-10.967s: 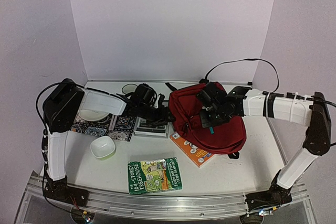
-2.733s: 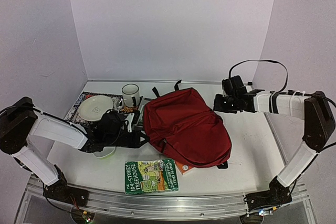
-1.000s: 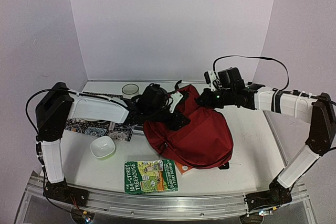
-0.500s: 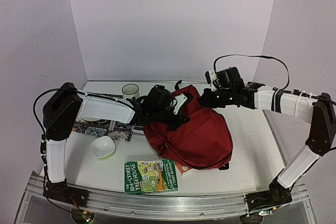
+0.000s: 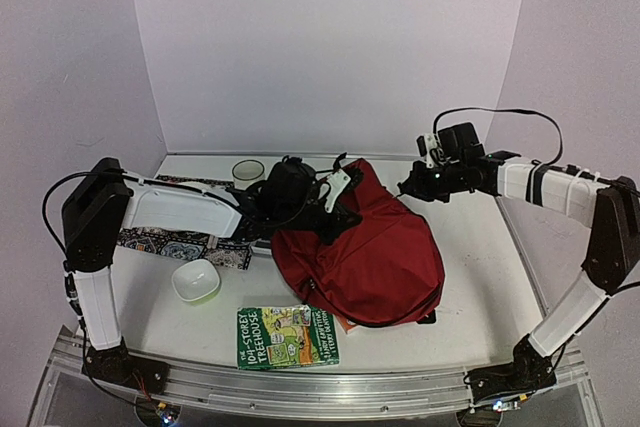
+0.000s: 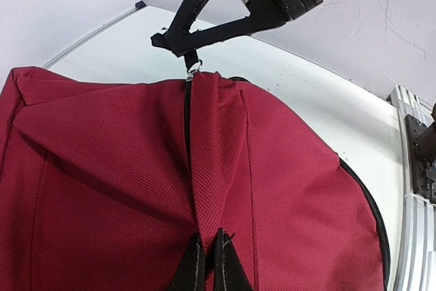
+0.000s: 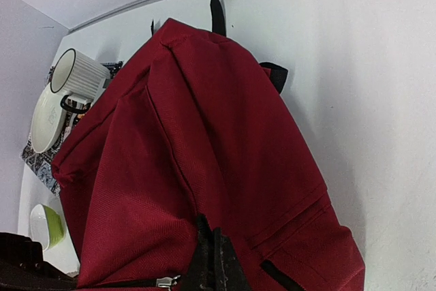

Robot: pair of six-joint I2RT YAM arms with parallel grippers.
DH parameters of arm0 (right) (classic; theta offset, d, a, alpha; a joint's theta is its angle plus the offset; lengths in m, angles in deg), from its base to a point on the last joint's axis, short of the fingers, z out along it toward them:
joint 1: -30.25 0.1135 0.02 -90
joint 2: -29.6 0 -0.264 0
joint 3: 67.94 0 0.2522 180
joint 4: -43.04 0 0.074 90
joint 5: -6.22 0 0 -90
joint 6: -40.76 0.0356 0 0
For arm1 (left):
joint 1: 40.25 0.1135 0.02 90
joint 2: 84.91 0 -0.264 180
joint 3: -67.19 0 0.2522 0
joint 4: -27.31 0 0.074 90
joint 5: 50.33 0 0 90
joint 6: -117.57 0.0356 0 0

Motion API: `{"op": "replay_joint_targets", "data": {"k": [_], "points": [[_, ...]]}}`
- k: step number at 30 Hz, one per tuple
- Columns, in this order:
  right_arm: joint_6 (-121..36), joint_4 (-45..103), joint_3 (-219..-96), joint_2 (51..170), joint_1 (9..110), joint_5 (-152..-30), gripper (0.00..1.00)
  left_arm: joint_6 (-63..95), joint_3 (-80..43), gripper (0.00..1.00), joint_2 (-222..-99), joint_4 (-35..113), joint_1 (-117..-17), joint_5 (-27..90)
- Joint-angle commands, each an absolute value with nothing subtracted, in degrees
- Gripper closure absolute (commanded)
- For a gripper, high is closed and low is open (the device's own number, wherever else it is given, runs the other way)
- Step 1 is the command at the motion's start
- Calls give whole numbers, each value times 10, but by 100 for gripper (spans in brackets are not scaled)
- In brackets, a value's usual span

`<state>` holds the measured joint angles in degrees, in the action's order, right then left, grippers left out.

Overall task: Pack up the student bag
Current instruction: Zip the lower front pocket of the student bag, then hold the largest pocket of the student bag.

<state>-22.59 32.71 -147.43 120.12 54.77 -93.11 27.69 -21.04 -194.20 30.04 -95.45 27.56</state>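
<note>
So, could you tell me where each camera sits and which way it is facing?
Top external: above and behind the bases, looking down on the student bag; both arms show, left gripper and right gripper on it.
Left wrist: low over the bag, facing the right gripper; own fingertips pinch fabric.
Right wrist: looks along the bag towards the mug; own fingertips shut on it.
Shared: the bag, in all three.

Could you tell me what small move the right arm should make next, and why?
Probably draw the zipper pull along its track: the right gripper seems shut on it, the left gripper pinches the student bag taut, and the bag doesn't look fully zipped yet.
</note>
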Motion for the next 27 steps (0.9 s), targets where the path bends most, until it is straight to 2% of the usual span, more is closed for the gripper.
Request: {"op": "replay_joint_targets", "data": {"k": [1,9,14,17,22,27], "points": [[-218,325,-1490,1221,462,-826,100,281,-191,100,-1881,318,-956,249],[-267,323,-1605,1305,455,-948,100,245,-279,100,-1953,323,-955,287],[-276,314,-1646,1338,455,-991,91,226,-373,84,-2015,366,-951,321],[-280,297,-1649,1327,457,-997,77,213,-394,69,-2012,398,-950,335],[-297,254,-1615,1271,482,-966,63,180,-329,55,-1959,424,-950,366],[-295,226,-1547,1206,549,-908,56,122,-243,42,-1889,472,-950,396]]}}
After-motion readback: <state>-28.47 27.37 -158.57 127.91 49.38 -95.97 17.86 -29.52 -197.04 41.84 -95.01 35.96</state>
